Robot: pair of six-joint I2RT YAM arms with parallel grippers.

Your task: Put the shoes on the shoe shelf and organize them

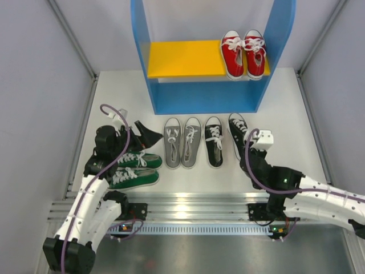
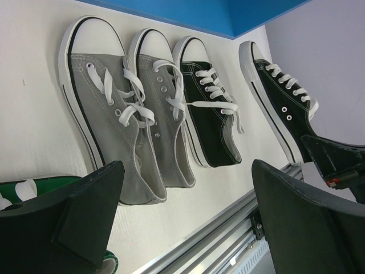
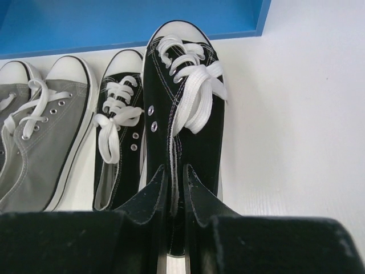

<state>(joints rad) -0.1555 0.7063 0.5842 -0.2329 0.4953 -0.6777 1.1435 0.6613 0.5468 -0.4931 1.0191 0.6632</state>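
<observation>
**My right gripper** (image 3: 178, 191): fingers nearly together, clamped on the rear edge of the outer black shoe (image 3: 214, 142). This shoe is held up off the table (image 3: 296, 114). Its long axis runs straight ahead of me, with the white toe cap at the far end, just short of the shelf's (image 3: 114, 23) blue base. My fingers hide its heel, and one lace trails back into the narrow gap between them.

**Just left of it:** the inner black shoe (image 3: 122, 171), parallel and toe-forward. Further left, the grey pair (image 3: 45, 137) lies the same way and is cut off by the wrist view's edge.

**My left gripper** (image 2: 185, 171): fingers wide apart, holding nothing, above the table with the grey pair ahead of it. The green pair (image 1: 137, 168) lies beside it with long axes crosswise to the other shoes and toes away from my right arm. In the wrist view only a green sliver shows behind one finger.

**Far ahead:** the red pair (image 1: 244, 54) sits at the right end of the yellow board (image 1: 182, 58), long axes front to back.
</observation>
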